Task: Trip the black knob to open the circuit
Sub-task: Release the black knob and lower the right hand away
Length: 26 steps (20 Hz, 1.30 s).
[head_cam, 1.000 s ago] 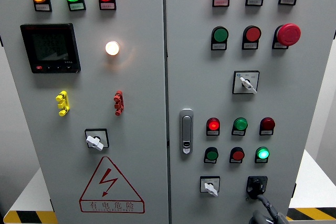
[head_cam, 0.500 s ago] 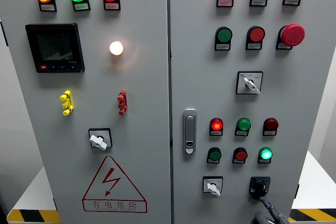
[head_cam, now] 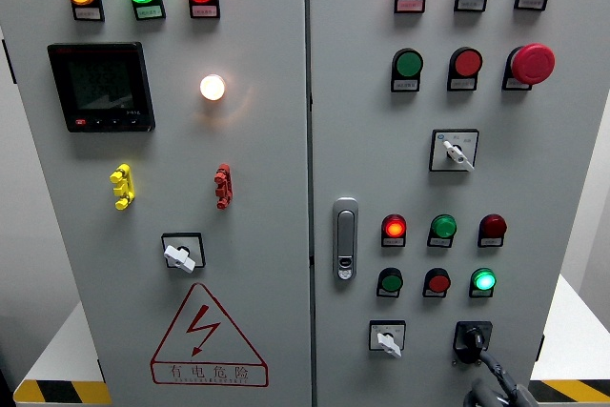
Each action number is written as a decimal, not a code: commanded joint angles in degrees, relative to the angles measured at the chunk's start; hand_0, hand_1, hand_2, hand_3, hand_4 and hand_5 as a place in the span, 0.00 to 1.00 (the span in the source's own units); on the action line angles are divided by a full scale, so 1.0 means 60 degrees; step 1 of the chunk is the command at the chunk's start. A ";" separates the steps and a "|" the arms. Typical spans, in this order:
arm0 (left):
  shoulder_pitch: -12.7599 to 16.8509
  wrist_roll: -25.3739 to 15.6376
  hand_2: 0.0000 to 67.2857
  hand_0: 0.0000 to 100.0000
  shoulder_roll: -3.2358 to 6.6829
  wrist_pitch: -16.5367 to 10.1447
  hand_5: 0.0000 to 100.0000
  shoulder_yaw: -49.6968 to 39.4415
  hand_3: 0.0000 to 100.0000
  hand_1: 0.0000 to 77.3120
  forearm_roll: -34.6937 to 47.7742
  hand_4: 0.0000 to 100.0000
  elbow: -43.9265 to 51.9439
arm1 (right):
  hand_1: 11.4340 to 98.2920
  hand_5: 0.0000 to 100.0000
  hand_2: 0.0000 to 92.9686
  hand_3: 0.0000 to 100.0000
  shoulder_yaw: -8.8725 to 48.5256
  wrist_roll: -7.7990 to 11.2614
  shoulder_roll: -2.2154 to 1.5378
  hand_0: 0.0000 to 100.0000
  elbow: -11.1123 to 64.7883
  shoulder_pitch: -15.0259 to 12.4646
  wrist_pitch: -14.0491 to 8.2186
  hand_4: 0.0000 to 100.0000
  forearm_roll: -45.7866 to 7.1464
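Taking the door handle [head_cam: 344, 238] at the cabinet's middle as my landmark, I see the left door almost as it was half a second ago: the meter display [head_cam: 102, 87] well up and left of the handle, the white selector [head_cam: 179, 256] left of it and slightly lower. Right of the handle, low down, sits the black knob [head_cam: 470, 338], now with its pointer standing nearer upright than before. My right hand [head_cam: 493, 386] has risen a little from the bottom edge; one dark finger reaches up to touch the knob's lower rim. Most of that hand is cut off by the frame, so I cannot tell whether it grips or only rests.
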 commanded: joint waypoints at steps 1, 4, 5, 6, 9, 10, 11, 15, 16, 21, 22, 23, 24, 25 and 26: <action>0.0000 0.0000 0.29 0.00 -0.0004 0.0000 0.09 0.0000 0.26 0.00 0.0000 0.10 0.0000 | 0.49 1.00 0.00 0.80 0.0012 0.0009 -0.0001 0.89 0.0041 -0.0061 -0.0007 0.96 0.0004; 0.0000 0.0000 0.29 0.00 -0.0004 0.0000 0.09 0.0000 0.26 0.00 0.0000 0.10 0.0000 | 0.49 1.00 0.00 0.80 0.0026 0.0038 -0.0001 0.89 0.0129 -0.0236 -0.0007 0.91 -0.0010; 0.0000 0.0000 0.29 0.00 -0.0004 0.0000 0.09 0.0000 0.26 0.00 0.0000 0.10 0.0000 | 0.49 1.00 0.00 0.80 0.0026 0.0053 -0.0016 0.89 0.0216 -0.0338 -0.0007 0.88 -0.0010; 0.0000 0.0000 0.29 0.00 0.0010 0.0000 0.09 0.0000 0.26 0.00 0.0000 0.10 0.0000 | 0.49 1.00 0.00 0.81 0.0041 0.0053 -0.0016 0.89 0.0304 -0.0426 -0.0007 0.79 -0.0010; 0.0000 0.0000 0.29 0.00 0.0011 0.0000 0.09 0.0000 0.26 0.00 0.0000 0.10 0.0000 | 0.46 0.99 0.00 0.73 0.0041 0.0053 -0.0001 0.89 0.0714 -0.0807 0.0008 0.68 -0.0010; 0.0000 0.0000 0.29 0.00 0.0011 0.0000 0.09 0.0000 0.26 0.00 0.0000 0.10 0.0000 | 0.44 0.84 0.00 0.60 0.0041 0.0067 -0.0001 0.90 0.0802 -0.0953 0.0008 0.52 -0.0010; 0.0000 0.0000 0.29 0.00 0.0011 0.0000 0.09 0.0000 0.26 0.00 0.0000 0.10 0.0000 | 0.44 0.80 0.00 0.57 0.0041 0.0067 -0.0016 0.91 0.0876 -0.1085 0.0008 0.48 -0.0039; 0.0000 0.0000 0.29 0.00 -0.0004 0.0000 0.09 0.0000 0.26 0.00 0.0000 0.10 0.0000 | 0.38 0.42 0.00 0.33 0.0041 0.0067 -0.0030 0.95 0.1066 -0.1451 0.0023 0.19 -0.0054; 0.0000 0.0000 0.29 0.00 0.0010 0.0000 0.09 0.0000 0.26 0.00 0.0000 0.10 0.0000 | 0.37 0.34 0.00 0.28 0.0027 0.0067 -0.0045 0.95 0.1110 -0.1554 0.0023 0.12 -0.0127; 0.0000 0.0000 0.29 0.00 0.0011 0.0000 0.09 0.0000 0.26 0.00 0.0000 0.10 0.0000 | 0.36 0.18 0.00 0.15 0.0041 0.0067 -0.0060 0.92 0.1359 -0.2096 0.0037 0.00 -0.0171; 0.0000 0.0000 0.29 0.00 0.0011 0.0000 0.09 0.0000 0.26 0.00 0.0000 0.10 0.0000 | 0.36 0.17 0.00 0.14 0.0056 0.0082 -0.0074 0.91 0.1418 -0.2170 0.0037 0.00 -0.0171; 0.0000 0.0000 0.29 0.00 0.0011 0.0000 0.09 0.0000 0.26 0.00 0.0000 0.10 0.0000 | 0.37 0.16 0.00 0.13 0.0070 0.0082 -0.0060 0.90 0.1491 -0.2243 0.0037 0.00 -0.0186; 0.0000 0.0000 0.29 0.00 0.0011 0.0000 0.09 0.0000 0.26 0.00 0.0000 0.10 0.0000 | 0.37 0.15 0.00 0.12 0.0070 0.0082 -0.0074 0.90 0.1535 -0.2302 0.0037 0.00 -0.0201; 0.0000 0.0000 0.29 0.00 0.0011 0.0000 0.09 0.0000 0.26 0.00 0.0000 0.10 0.0000 | 0.37 0.15 0.00 0.11 0.0114 0.0082 -0.0074 0.89 0.1579 -0.2317 0.0023 0.00 -0.0215; 0.0000 0.0000 0.29 0.00 0.0011 0.0000 0.09 0.0000 0.26 0.00 0.0000 0.10 0.0000 | 0.37 0.14 0.00 0.10 0.0172 0.0082 -0.0074 0.89 0.1594 -0.2317 0.0037 0.00 -0.0201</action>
